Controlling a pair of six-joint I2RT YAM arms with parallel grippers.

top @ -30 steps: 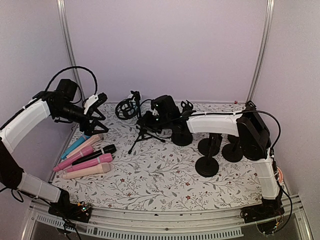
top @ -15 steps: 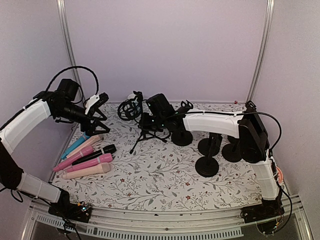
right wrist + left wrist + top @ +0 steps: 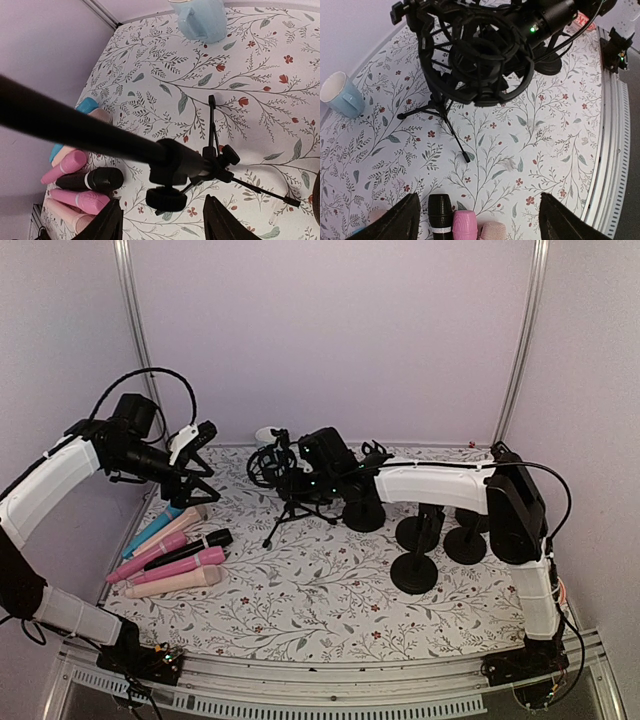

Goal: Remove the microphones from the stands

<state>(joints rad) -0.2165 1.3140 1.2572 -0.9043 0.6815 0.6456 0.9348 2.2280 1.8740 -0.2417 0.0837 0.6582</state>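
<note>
1. Since a second ago, the ring-shaped cradle [image 3: 272,465] on top of the small tripod stand [image 3: 292,508] has swung to the right and sits closer to upright. The tripod's feet have shifted slightly to the right on the flowered desk [image 3: 330,610].
2. The right end effector [image 3: 163,200] was nearly pressed together then. Its fingers are now spread, with a gap on each side of the stand's round joint knob [image 3: 167,196] between them, and they pinch nothing.
3. The left end effector [image 3: 479,197] has not moved. It hovers at the far left with its fingers spread wide and empty, facing the cradle.
4. A pale blue cup [image 3: 202,17] behind the stand shows more fully than before.
5. The stand is at the middle back of the desk, right at the right end effector and well apart from the left one.
6. A thick, blurred black bar [image 3: 75,127] runs from the stand's joint toward the right wrist camera. Whether it is a microphone or part of the stand cannot be told, nor whether the cradle holds one.
7. Six microphones [image 3: 170,555], blue, peach, pink and black, lie side by side at the desk's left edge, well apart from the right end effector.
</note>
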